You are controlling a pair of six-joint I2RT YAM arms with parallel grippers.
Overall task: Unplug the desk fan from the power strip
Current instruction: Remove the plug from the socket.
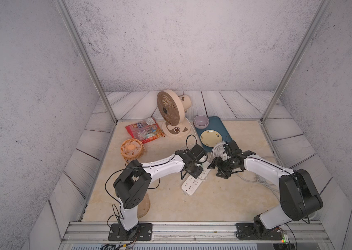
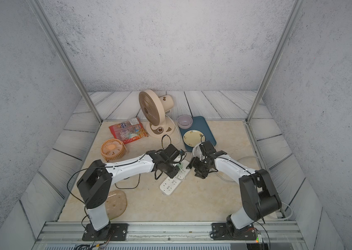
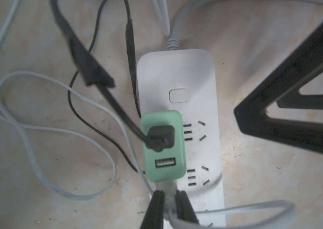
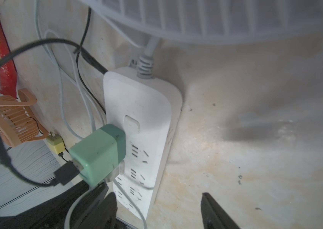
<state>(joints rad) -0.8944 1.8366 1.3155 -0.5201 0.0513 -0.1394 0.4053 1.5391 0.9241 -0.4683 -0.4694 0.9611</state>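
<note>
Power strip [image 1: 190, 186]: we've got it flat on the surface [image 1: 225, 201] at mid-scene. It lies slantwise between the two arms, sockets up, with its thick pale cable leaving the far end.
Green charger [image 3: 162, 146]: plugged into the strip just past the switch button, with a black USB lead in one port and the other port bare.
Pale plug [image 4: 117, 171]: seated in the strip right beside the green charger, and a flat white cord leaves it.
Left gripper [image 3: 169, 196]: directly over the strip, pointing down. We see the jaws set narrow, one on each side of the pale plug and pressed against it.
Right gripper [image 4: 158, 195]: low beside the strip, on the side away from the left arm. The jaws stand wide and hold nothing, one finger just beside the strip's edge and the other over bare surface.
Beige desk fan [image 1: 171, 110]: upright at the back of the surface, well apart from the strip. We follow a white cord from its base forward toward the left gripper.
Small white fan [image 1: 218, 150]: just behind the right wrist, at the near edge of the blue tray [image 1: 216, 124].
Tray load: a yellow plate [image 1: 210, 137] and a lilac bowl [image 1: 201, 121].
Orange fan [image 1: 130, 149]: to the left of the strip, near a red snack packet [image 1: 144, 129].
</note>
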